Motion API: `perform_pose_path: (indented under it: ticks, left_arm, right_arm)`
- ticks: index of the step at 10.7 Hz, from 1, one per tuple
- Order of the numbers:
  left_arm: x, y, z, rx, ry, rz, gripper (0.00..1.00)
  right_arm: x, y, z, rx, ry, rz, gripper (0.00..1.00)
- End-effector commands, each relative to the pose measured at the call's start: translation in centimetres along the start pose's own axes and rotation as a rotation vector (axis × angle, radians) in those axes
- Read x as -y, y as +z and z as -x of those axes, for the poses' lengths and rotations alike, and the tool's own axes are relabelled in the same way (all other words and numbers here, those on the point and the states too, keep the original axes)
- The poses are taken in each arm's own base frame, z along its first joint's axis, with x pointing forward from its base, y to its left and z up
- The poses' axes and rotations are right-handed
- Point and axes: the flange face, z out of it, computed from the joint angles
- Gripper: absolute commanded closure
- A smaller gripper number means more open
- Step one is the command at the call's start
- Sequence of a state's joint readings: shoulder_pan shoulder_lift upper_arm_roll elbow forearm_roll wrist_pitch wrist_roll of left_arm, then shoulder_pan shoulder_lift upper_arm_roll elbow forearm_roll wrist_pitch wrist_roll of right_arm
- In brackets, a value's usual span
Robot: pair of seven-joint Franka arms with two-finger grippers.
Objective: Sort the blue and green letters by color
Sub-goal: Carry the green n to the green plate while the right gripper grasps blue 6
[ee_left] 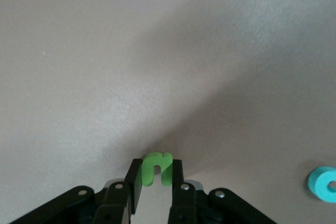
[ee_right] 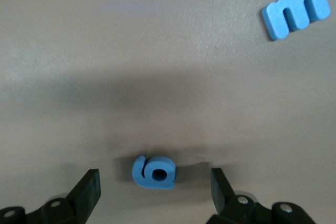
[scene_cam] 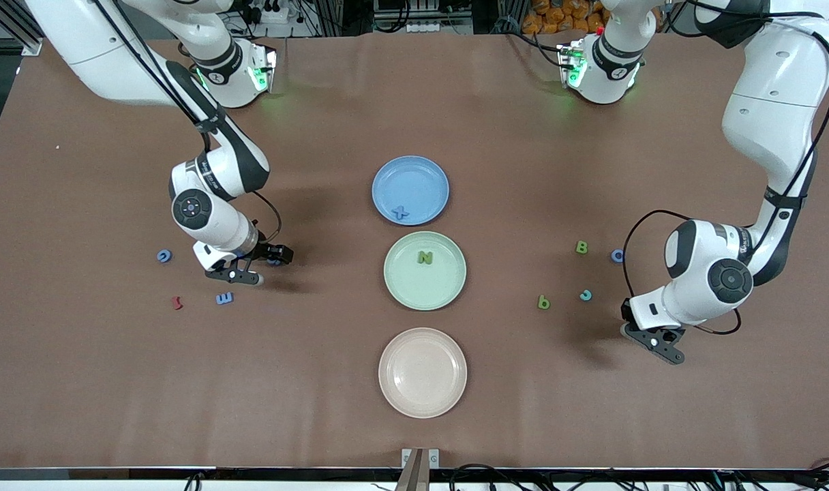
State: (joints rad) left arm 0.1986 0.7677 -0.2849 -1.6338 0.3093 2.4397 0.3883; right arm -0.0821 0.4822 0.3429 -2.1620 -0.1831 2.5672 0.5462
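Note:
My left gripper is shut on a green u, over bare table toward the left arm's end; the u is hidden in the front view. My right gripper is open and low at the table, its fingers apart on either side of a blue g. A blue X lies on the blue plate. A green N lies on the green plate. Loose on the table are a blue G, blue m, green B, blue O and green p.
An empty pink plate sits nearest the front camera, in line with the other two plates. A small dark red letter lies beside the blue m. A teal letter lies between the green p and my left gripper.

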Motion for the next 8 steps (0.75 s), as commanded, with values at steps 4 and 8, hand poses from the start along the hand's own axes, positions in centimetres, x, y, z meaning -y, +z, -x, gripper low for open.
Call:
perform_pose_path:
  ticks: [4, 8]
  left_arm:
    - [-7.5, -7.2, -5.2, 0.064, -0.190, 0.067, 1.00]
    - [-17.7, -9.6, -8.5, 0.117, -0.468, 0.125, 1.00]
  right_arm:
    - [-0.8, 2.2, 1.2, -0.016, -0.019, 0.006, 0.47]
    - [-0.9, 2.0, 1.0, -0.021, -0.013, 0.007, 0.57]
